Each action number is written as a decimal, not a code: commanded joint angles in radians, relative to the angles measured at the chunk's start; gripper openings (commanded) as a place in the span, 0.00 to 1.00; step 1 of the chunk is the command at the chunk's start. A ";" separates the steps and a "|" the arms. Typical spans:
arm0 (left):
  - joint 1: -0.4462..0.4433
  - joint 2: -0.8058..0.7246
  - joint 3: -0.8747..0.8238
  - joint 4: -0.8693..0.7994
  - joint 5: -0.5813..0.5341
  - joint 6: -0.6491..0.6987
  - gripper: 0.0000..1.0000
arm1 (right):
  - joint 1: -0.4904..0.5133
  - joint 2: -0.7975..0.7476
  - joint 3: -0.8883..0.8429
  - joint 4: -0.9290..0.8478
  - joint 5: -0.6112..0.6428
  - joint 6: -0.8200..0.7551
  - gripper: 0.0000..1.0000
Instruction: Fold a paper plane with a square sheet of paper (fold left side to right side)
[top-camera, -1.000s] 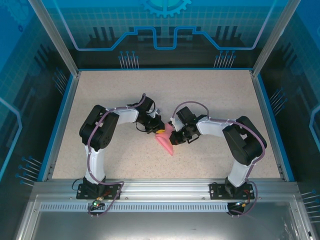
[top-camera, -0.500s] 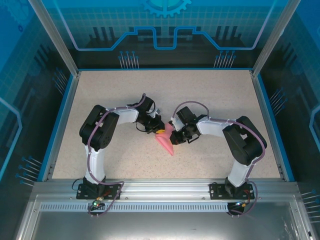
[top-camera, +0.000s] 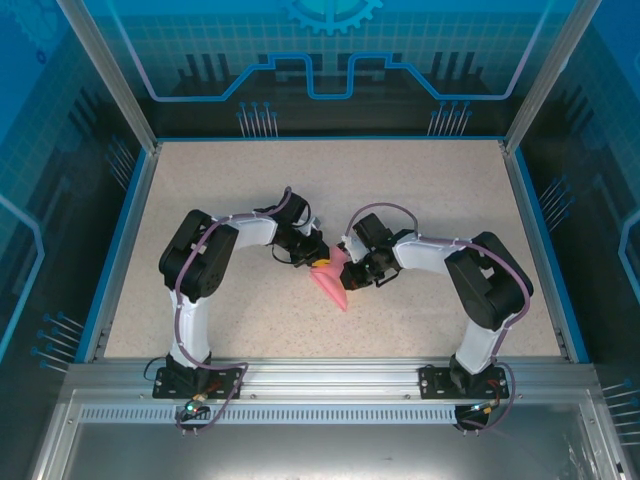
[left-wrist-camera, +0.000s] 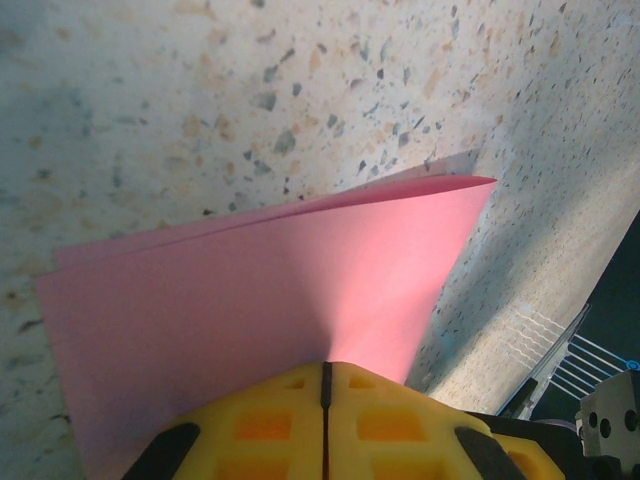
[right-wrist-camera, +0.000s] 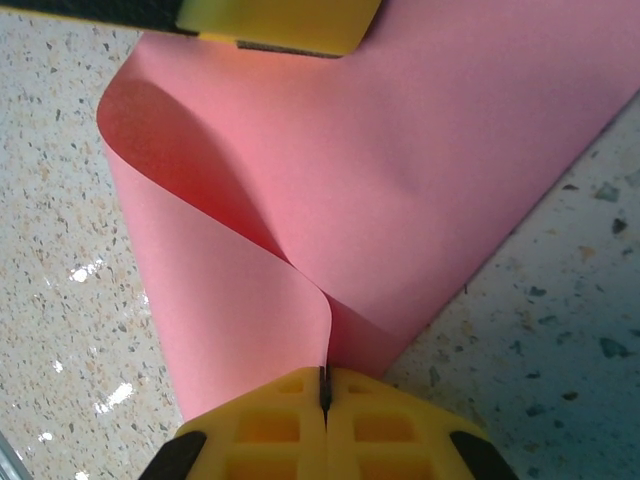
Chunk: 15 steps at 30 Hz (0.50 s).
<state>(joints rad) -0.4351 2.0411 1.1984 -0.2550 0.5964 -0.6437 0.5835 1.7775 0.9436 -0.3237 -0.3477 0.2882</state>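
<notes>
From above, the paper (top-camera: 331, 283) is a pink point on the surface (top-camera: 250, 190). Wrist views add the grips: right pincer (right-wrist-camera: 324, 385) clenched on a curled fold (left pincer (left-wrist-camera: 325, 385) likewise, on flat layers). Nothing has visibly moved since earlier.

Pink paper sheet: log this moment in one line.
pink paper sheet: partly folded, curled, on table | left gripper: shut on sheet | right gripper: shut on sheet
</notes>
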 joint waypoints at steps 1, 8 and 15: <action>-0.015 0.041 -0.008 -0.076 -0.043 0.029 0.07 | 0.003 0.033 0.004 -0.043 0.013 -0.004 0.00; -0.015 0.025 0.001 -0.080 -0.041 0.032 0.12 | 0.009 0.059 0.011 -0.064 0.031 -0.013 0.00; -0.008 -0.070 0.077 -0.178 -0.075 0.085 0.27 | 0.018 0.074 0.028 -0.089 0.049 -0.024 0.00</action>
<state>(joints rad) -0.4438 2.0315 1.2343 -0.3161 0.5716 -0.6029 0.5854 1.8034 0.9730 -0.3546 -0.3481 0.2844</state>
